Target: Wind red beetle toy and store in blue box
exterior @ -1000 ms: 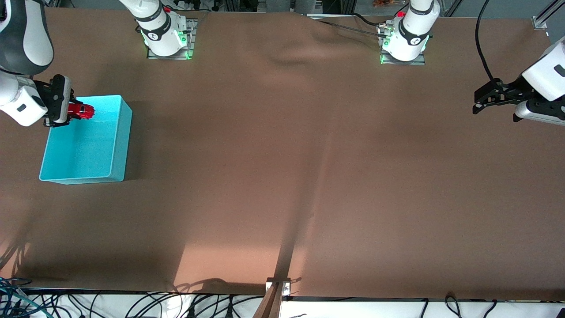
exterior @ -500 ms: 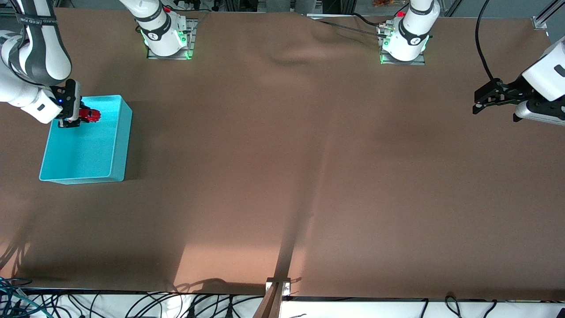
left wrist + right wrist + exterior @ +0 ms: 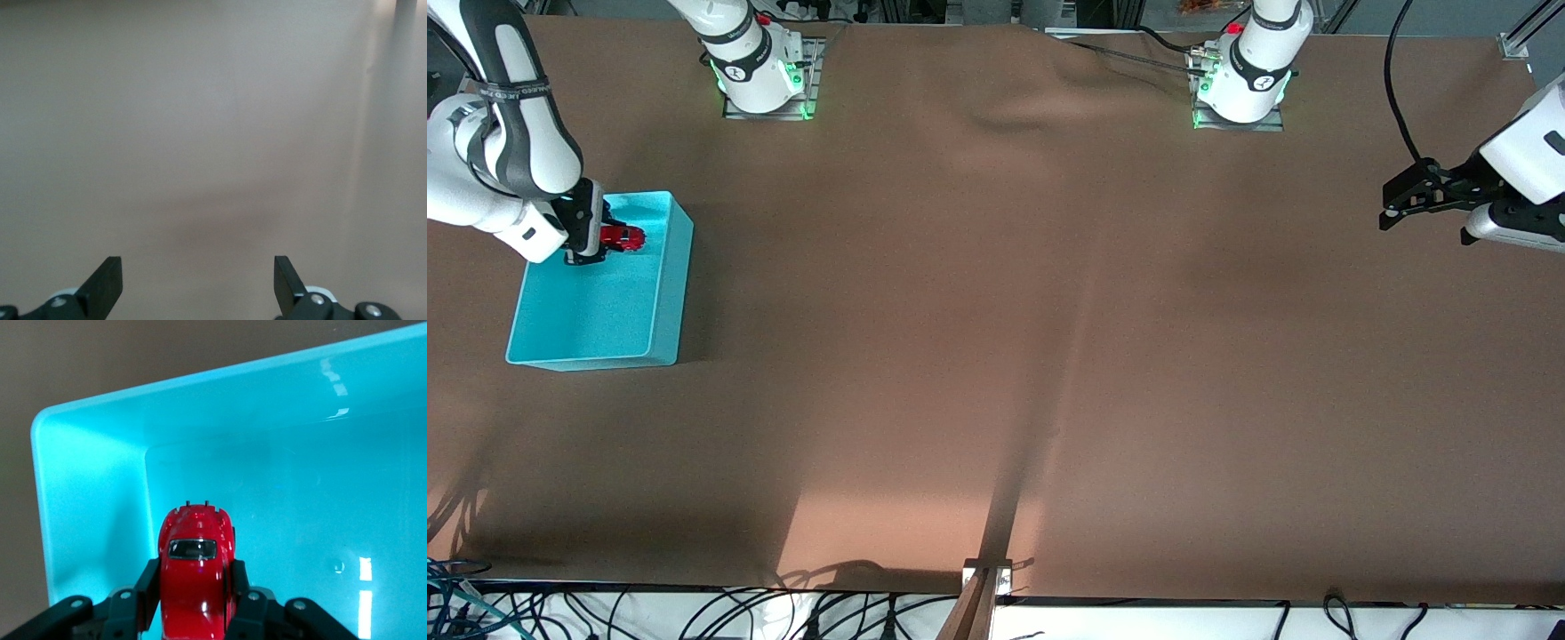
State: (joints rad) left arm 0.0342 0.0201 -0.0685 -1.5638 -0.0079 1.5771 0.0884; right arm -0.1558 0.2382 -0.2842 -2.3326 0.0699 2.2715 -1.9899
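We are holding the tiny glossy red beetle-shaped toy car (image 3: 197, 570) in the right claw (image 3: 596, 238), whose fingers are clamped on its flanks, tail pointing away from the claw. It is hanging inside the mouth of the light-blue rectangular plastic box (image 3: 660, 302), directly below the claw. We are judging the toy light, rigid and slippery on its paint, so the flat sides between the wheels are suiting a grip best. The left claw (image 3: 1396, 197) is waiting with fingers apart over the brown desk (image 3: 1049, 356).

Red beetle toy (image 3: 197, 570) glossy – blue box (image 3: 87, 493) smooth plastic (shiny); table (image 3: 1049, 356) matt.
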